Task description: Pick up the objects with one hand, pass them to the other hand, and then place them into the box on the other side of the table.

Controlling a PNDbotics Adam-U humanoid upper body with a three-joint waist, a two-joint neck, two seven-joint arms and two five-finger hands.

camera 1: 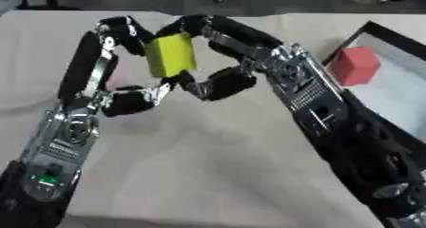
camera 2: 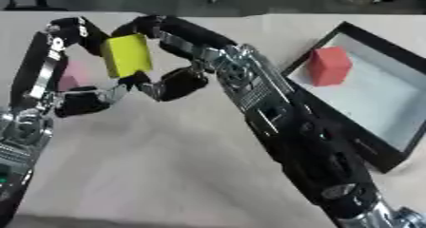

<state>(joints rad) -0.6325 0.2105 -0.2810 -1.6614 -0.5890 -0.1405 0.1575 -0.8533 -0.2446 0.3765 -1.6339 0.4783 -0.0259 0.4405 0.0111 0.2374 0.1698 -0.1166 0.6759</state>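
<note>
Both robot hands meeting mid-air on one yellow block

Left robot hand (camera 1: 112,87) comes up from lower left, forearm angled toward the yellow block (camera 1: 171,54); fingers arch over the block's left side w/ thumb curled under it. Right robot hand (camera 1: 229,63) reaches in from lower right, arm running diagonally; fingers hook over the block's top right, thumb tucked below. Both touch the block, fingertips nearly meeting above it.

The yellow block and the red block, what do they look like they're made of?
The yellow block, held between the left hand and right hand, looks like matte foam or painted wood: flat faces, no shine. The red block in the box looks like the same dull material. Which one, I can't tell.
</note>
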